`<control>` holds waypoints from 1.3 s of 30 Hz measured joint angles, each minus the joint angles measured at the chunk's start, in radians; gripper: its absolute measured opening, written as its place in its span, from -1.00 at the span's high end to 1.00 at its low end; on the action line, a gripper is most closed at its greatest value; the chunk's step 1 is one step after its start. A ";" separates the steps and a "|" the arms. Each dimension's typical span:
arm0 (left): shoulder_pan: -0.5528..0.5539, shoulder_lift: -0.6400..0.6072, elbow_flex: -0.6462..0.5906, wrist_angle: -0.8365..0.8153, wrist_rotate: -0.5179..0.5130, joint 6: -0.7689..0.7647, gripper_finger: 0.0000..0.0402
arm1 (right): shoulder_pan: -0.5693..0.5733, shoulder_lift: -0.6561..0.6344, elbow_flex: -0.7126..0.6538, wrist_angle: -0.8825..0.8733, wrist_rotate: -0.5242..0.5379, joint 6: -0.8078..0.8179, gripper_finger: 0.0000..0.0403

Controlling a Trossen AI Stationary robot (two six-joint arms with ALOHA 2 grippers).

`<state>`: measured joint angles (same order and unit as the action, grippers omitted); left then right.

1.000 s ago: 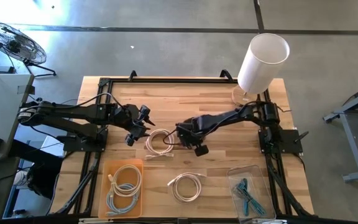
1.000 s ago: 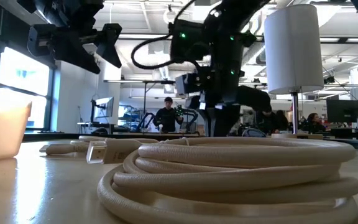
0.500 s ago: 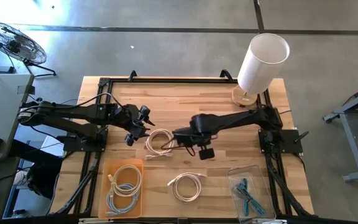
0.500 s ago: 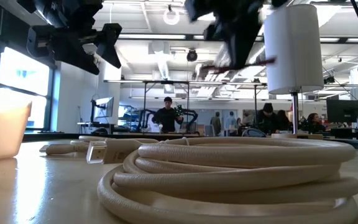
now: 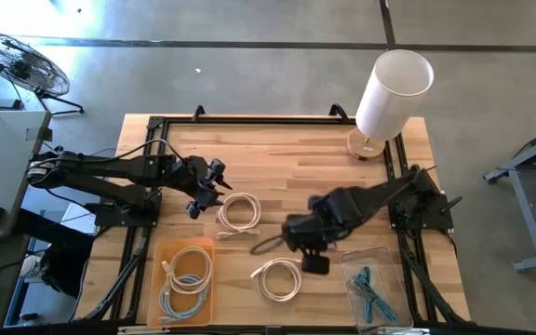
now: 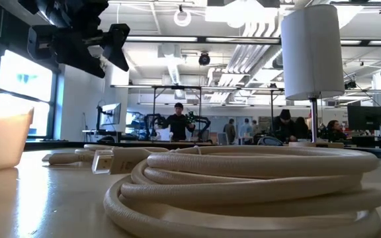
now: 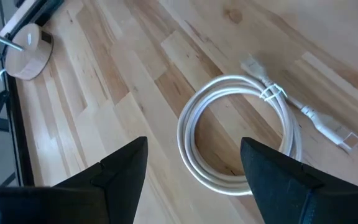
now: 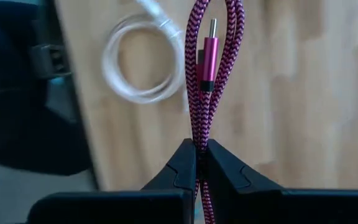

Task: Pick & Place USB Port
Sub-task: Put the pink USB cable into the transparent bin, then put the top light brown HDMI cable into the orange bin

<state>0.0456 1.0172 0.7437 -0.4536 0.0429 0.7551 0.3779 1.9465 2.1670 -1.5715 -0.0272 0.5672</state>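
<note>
My right gripper hangs over the table's near middle, shut on a magenta braided USB cable folded into a bundle. The cable's metal plug shows inside the loop. My left gripper stands open above the table at the left, over a white coiled cable that lies flat on the wood. In the low view another white coil fills the foreground, with the left gripper up at the left. The right gripper is out of that view. My right gripper pinches the magenta cable's folded strands between its two fingers, several strands together. The fingers point steeply down from above. The loop and the plug hang below the fingertips, clear of the table.
At the near left an orange tray holds coiled cables. A second white coil lies near the front middle. A clear tray with teal cables sits at the near right, and a white lamp stands at the far right.
My right gripper has risen, out of the low view, and swung from beside the white coil toward the table's near right, rolling about its own axis. It stays shut, carrying the magenta cable up clear of the table. The white coil has stayed put.
</note>
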 joint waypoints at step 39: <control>0.000 0.000 0.000 0.060 0.058 0.048 -0.26 | 0.352 -0.347 -0.965 0.449 -0.449 1.223 0.47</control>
<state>0.0452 1.0172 0.7437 -0.3932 0.1009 0.8036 0.7296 1.5997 1.2016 -1.1223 -0.4766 1.7907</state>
